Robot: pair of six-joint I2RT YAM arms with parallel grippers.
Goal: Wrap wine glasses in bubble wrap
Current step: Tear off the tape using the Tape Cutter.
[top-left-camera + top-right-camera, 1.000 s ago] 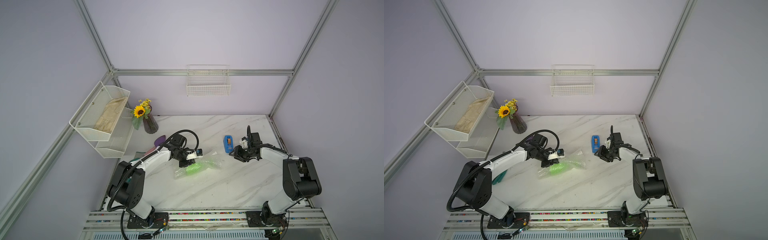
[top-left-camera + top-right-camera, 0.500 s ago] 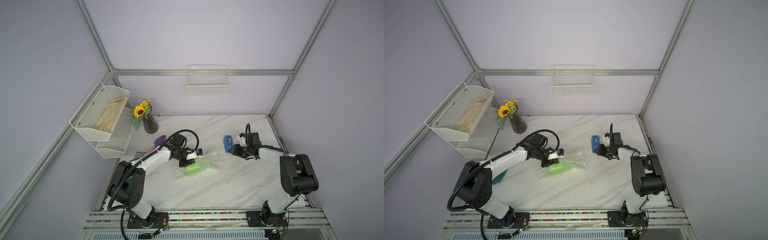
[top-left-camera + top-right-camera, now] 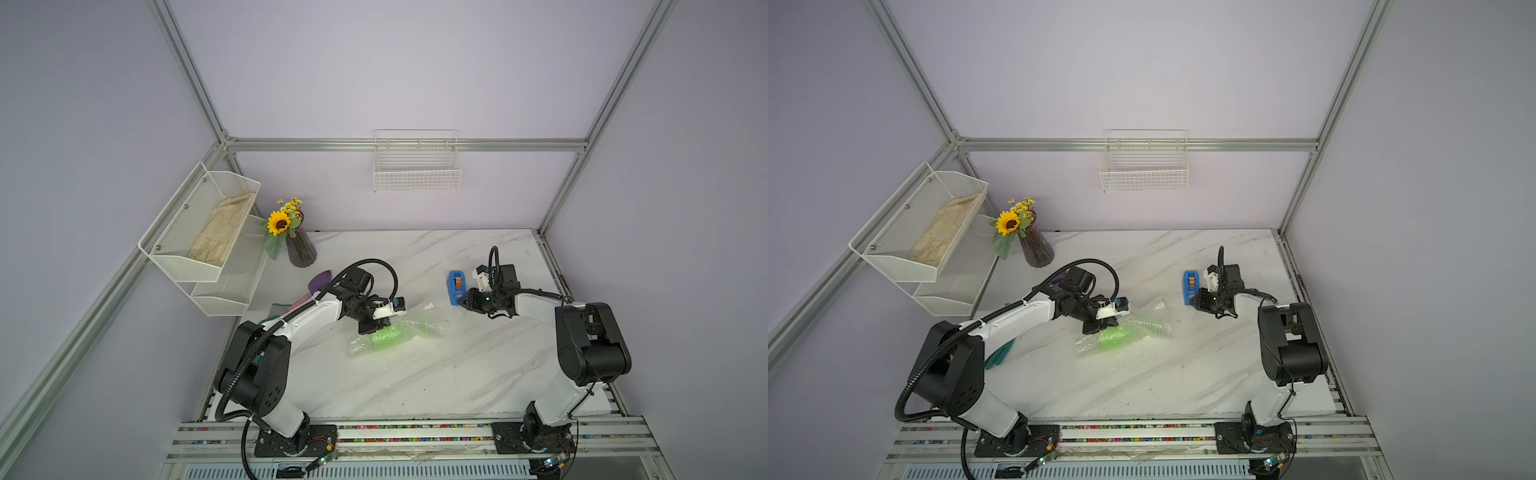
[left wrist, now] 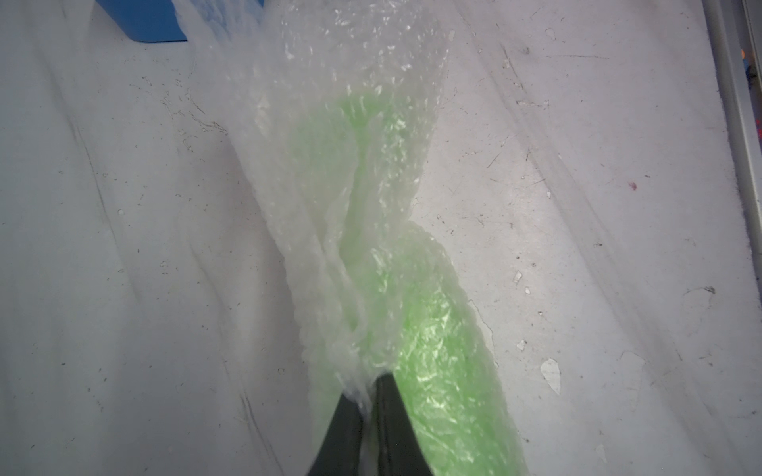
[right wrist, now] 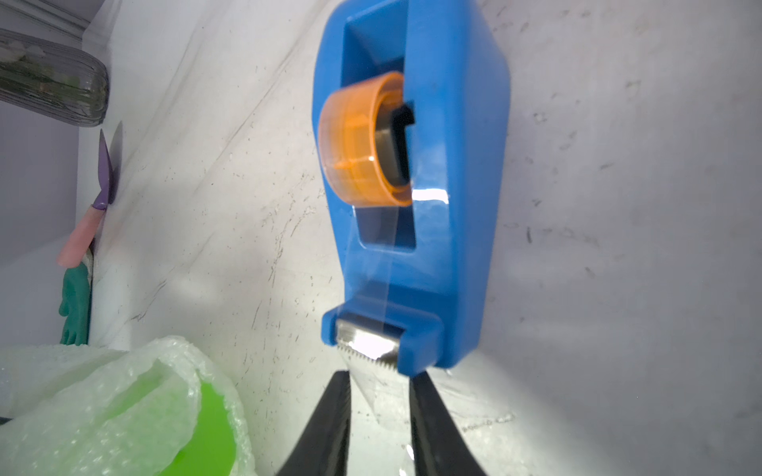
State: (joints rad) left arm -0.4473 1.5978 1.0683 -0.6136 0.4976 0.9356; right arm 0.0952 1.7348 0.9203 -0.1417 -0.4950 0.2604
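Note:
The lime-green goblet (image 3: 388,336) (image 3: 1115,334) lies on its side on the marble table, rolled inside the clear bubble wrap (image 3: 419,324) (image 3: 1148,322). My left gripper (image 3: 371,328) (image 4: 368,391) is shut, pinching a gathered fold of bubble wrap (image 4: 342,144) right beside the goblet (image 4: 437,371). My right gripper (image 3: 459,301) (image 5: 379,379) is at the cutter end of the blue tape dispenser (image 3: 455,286) (image 5: 449,206). Its jaws stand a little apart. The loose clear tape end hangs between them, and neither finger is pressed onto it.
A dark vase with a sunflower (image 3: 300,249) stands at the back left beside a white mesh shelf (image 3: 199,232). A purple-and-pink spatula (image 5: 105,173) and a green glove (image 5: 74,305) lie along the left edge. A wire basket (image 3: 417,174) hangs on the back wall.
My right gripper has moved up to the dispenser's cutter end and its jaws have narrowed around the tape end. The left arm, wrap and goblet have not moved.

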